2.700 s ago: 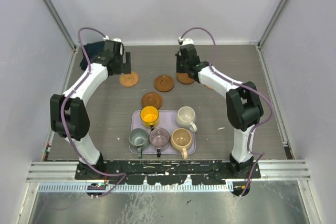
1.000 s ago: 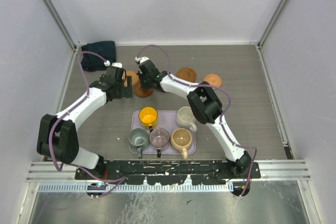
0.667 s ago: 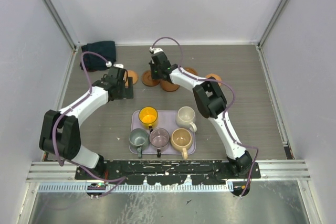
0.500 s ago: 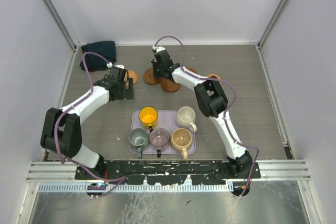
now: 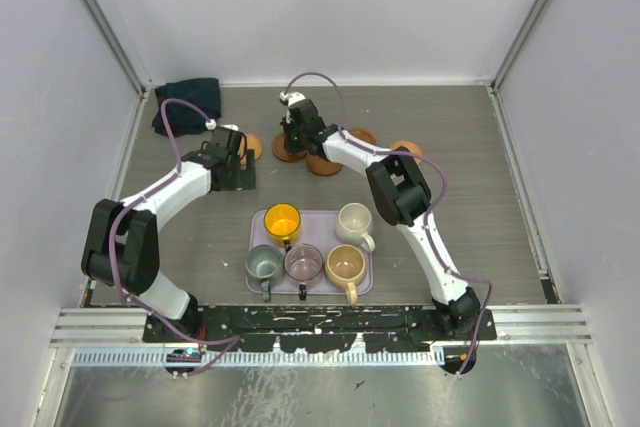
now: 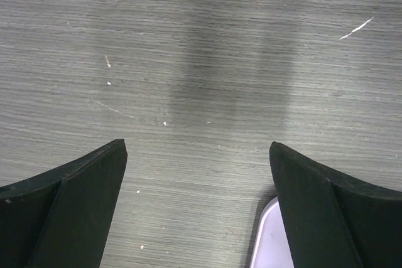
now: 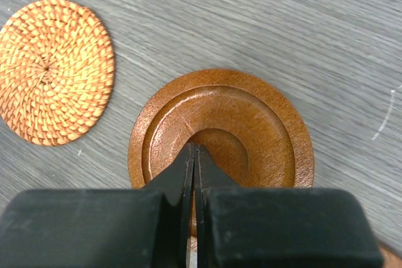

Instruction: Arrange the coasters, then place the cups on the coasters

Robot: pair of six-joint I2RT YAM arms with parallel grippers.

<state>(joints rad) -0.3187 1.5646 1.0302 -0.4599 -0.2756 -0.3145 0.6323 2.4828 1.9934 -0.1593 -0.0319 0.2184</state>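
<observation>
Left gripper hangs spread wide and empty over the table. Beside a woven coaster, the right gripper, fingers pressed together, sits on a dark brown coaster; grip unclear. Five cups stand on the lilac tray.

Right gripper sits over first coaster. Second coaster is ahead-left of it, apart. Third coaster is just beside the first on the gripper's right, with fourth coaster and fifth coaster further right. Second coaster is also ahead of left gripper, and tray corner is by its right finger. Tray lies behind both grippers and holds two cups in the nearer row, three cups in the row behind. Cloth is ahead-left of left gripper, well apart.
</observation>
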